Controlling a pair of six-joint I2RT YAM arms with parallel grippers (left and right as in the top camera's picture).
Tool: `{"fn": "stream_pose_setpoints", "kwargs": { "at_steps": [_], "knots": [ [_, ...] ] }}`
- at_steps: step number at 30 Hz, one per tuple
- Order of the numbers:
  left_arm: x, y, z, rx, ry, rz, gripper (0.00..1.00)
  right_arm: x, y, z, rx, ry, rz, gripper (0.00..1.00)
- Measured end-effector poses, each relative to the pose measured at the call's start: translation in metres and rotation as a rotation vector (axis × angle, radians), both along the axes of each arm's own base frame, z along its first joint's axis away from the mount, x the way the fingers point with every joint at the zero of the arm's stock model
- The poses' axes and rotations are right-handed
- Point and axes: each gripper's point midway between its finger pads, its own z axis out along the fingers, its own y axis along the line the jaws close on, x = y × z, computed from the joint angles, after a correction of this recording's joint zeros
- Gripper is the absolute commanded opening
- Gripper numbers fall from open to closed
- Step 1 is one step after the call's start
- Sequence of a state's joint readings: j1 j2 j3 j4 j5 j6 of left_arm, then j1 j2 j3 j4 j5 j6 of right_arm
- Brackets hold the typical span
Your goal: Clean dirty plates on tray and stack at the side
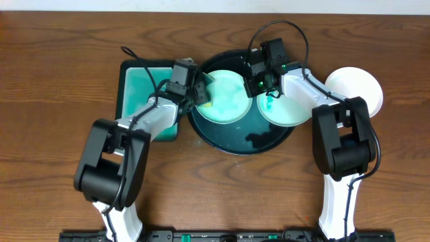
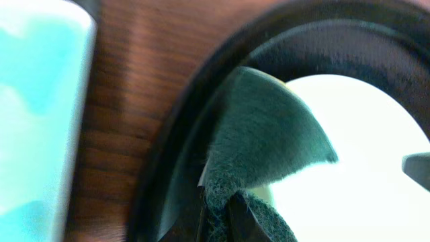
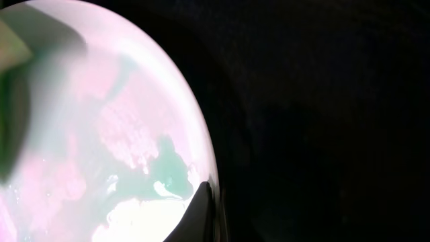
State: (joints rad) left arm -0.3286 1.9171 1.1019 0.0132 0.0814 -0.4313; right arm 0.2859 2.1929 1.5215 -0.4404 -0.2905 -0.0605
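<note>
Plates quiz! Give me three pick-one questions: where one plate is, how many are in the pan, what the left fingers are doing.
1. The white plate outside the black pan sits: A on bare table; B on another plate; C on a tray.
2. Plates inside the pan: A one; B two; C three.
3. The left fingers are: A open; B shut on a plate; C shut on a green sponge.
Answers: A, wood surrounds it; B, left plate and right plate; C, sponge pinched between them.

White arms [image 1: 158, 121], blk joints [image 1: 342, 138], prob. blk cables [image 1: 287, 23].
</note>
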Motion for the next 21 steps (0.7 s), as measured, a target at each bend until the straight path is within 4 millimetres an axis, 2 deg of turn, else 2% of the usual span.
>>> {"fn": "stream_pose_setpoints", "kwargs": {
  "at_steps": [4,8,13,15,17,21],
  "knots": [
    [0.005,0.016,0.033,0.011,-0.071,0.034,0.08,0.000,0.000,0.000,0.003,-0.002,-0.001,0.01],
    [0.008,0.026,0.074,-0.014,-0.151,0.053,0.07,0.001,0.000,0.000,0.003,-0.003,0.000,0.01],
    [-0.003,0.032,0.110,-0.022,-0.190,0.060,0.07,0.000,0.003,0.004,-0.028,-0.031,0.038,0.01],
    [-0.009,0.043,0.114,-0.004,-0.177,0.082,0.07,-0.001,0.004,0.009,-0.066,-0.059,0.053,0.01],
    [-0.015,0.063,0.114,0.028,-0.147,0.129,0.07,0.001,0.006,0.023,-0.116,-0.109,0.063,0.01],
    [-0.028,0.109,0.099,0.088,-0.053,0.234,0.07,0.004,0.014,0.076,-0.250,-0.278,0.078,0.01]
  ]
}}
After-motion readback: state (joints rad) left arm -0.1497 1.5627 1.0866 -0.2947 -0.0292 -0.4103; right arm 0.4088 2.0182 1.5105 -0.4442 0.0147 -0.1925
